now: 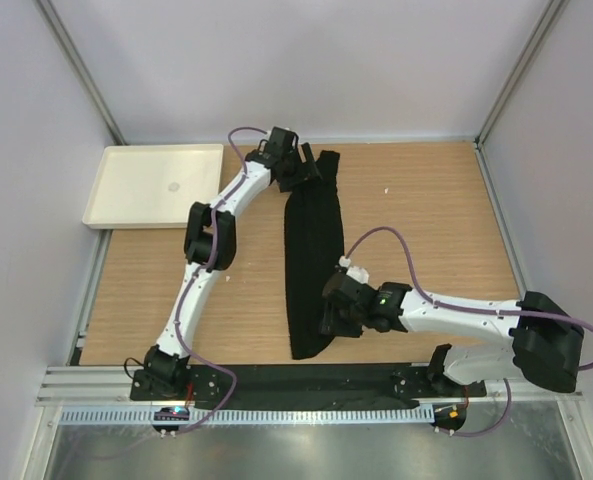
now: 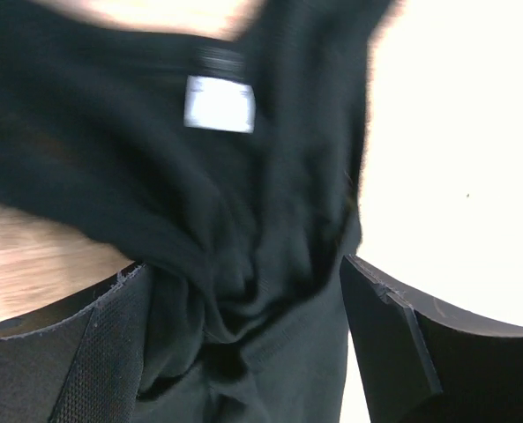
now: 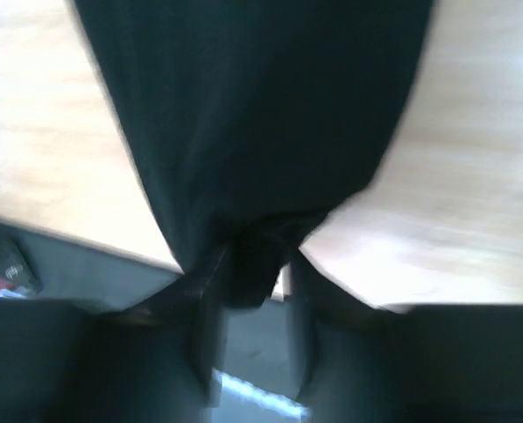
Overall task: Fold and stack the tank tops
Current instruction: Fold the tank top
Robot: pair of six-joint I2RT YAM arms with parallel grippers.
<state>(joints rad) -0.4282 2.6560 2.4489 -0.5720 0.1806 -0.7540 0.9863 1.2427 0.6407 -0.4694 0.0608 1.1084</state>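
The black tank top (image 1: pixel 312 250) is stretched into a long narrow band from the far middle of the table to the near edge. My left gripper (image 1: pixel 304 170) is wide open at its far end; in the left wrist view the bunched black cloth (image 2: pixel 243 291) with a white label (image 2: pixel 219 104) fills the space between the fingers (image 2: pixel 93 361). My right gripper (image 1: pixel 332 318) is partly open at the near end; in the right wrist view the cloth (image 3: pixel 252 132) narrows to a bunch between the fingers (image 3: pixel 204 291).
A white tray (image 1: pixel 156 185) stands at the far left of the wooden table (image 1: pixel 426 220). Metal frame rails and a black base strip (image 1: pixel 306 380) run along the near edge. Pale walls close in both sides.
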